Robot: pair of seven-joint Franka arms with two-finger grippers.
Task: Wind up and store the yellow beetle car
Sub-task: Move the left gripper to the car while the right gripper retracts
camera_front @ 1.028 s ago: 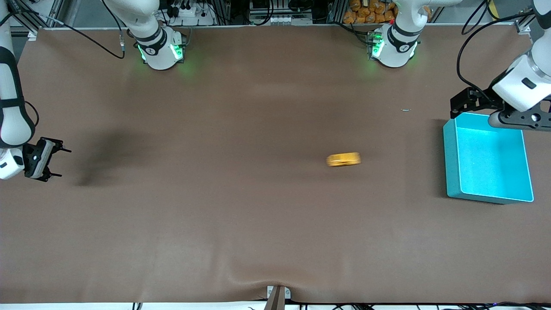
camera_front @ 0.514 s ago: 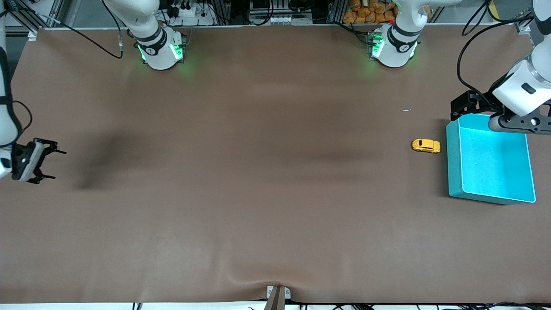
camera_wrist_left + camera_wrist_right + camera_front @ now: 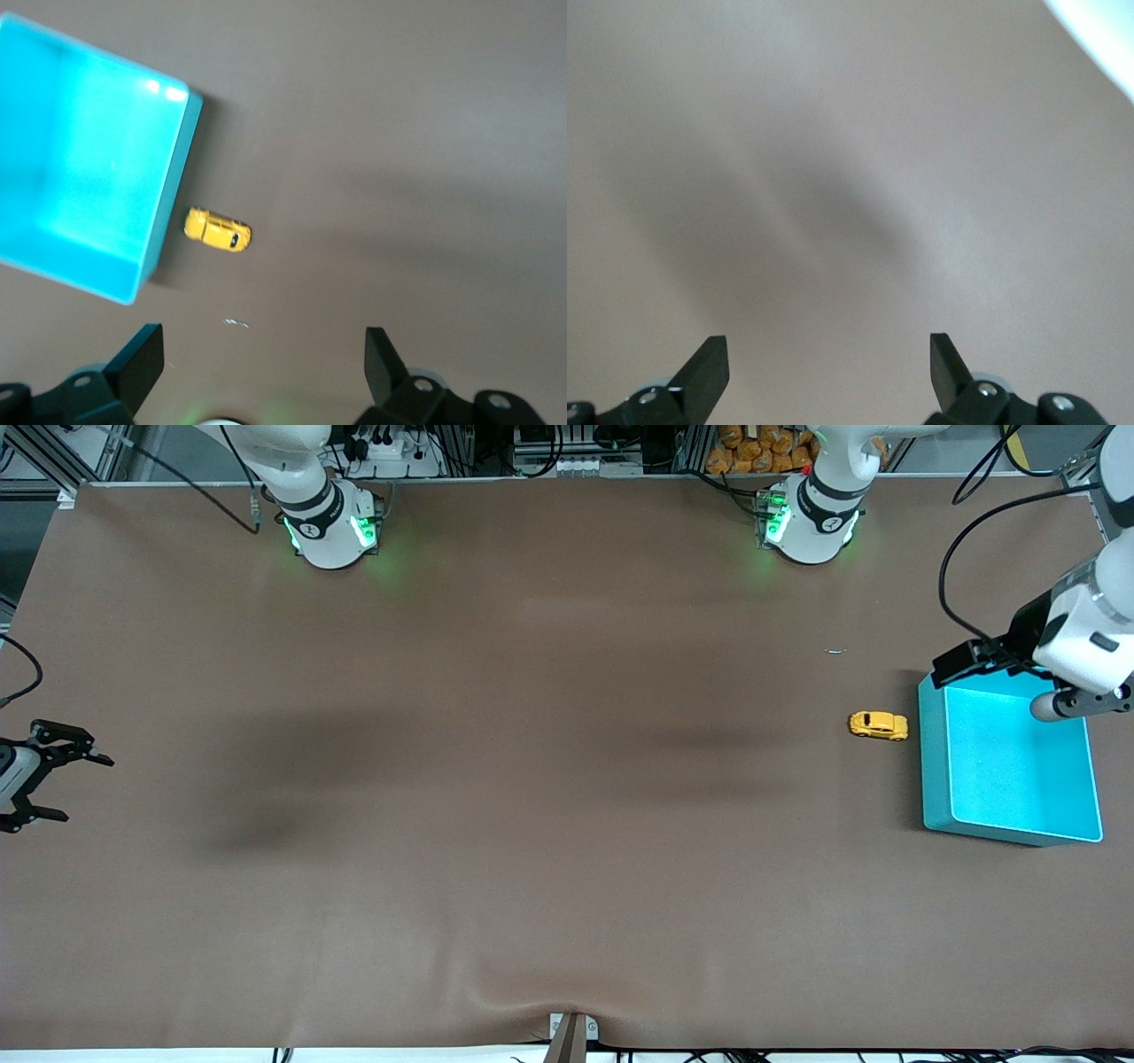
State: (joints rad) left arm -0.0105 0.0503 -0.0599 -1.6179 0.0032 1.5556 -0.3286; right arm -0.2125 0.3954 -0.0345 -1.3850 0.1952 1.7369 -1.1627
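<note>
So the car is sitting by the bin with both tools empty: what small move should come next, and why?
Probably the left tool should swing off the teal bin and descend over the yellow beetle car. The car rests on the table right beside the bin wall, not in it, and the left tool is open nearby. The right tool waits open at the right arm's end of the table.
</note>
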